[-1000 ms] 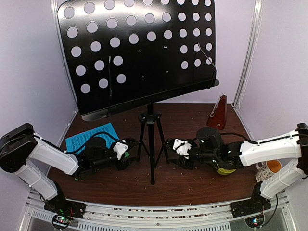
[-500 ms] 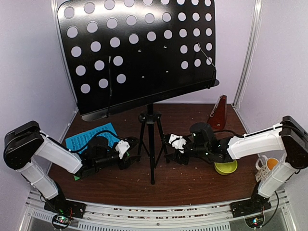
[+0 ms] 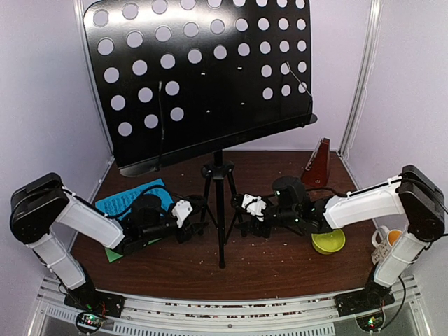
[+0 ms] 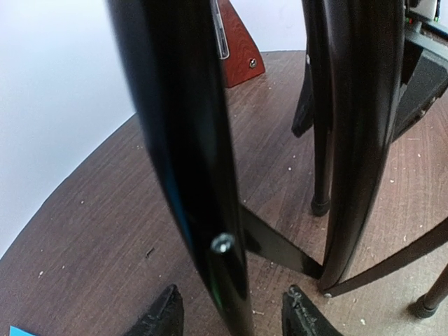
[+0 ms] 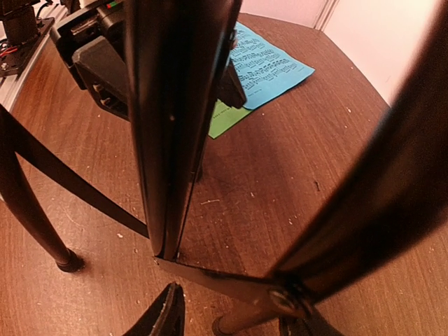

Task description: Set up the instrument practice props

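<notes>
Left gripper (image 4: 232, 316) straddles a music stand (image 3: 210, 84) leg, jaws spread, not touching; right gripper (image 5: 234, 318) likewise spread, contact unclear.

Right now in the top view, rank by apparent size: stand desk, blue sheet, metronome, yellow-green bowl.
1. stand desk, by far.
2. blue sheet, though partly hidden.
3-4. metronome and yellow-green bowl look alike; the bowl is partly covered, so I won't rank them.

Soft, even light fills the sharp overhead view. Both wrist views bulge at the edges; stand legs (image 4: 182, 140) near the lens blur, with dull glare, over a crisp desk (image 4: 105, 231).
</notes>
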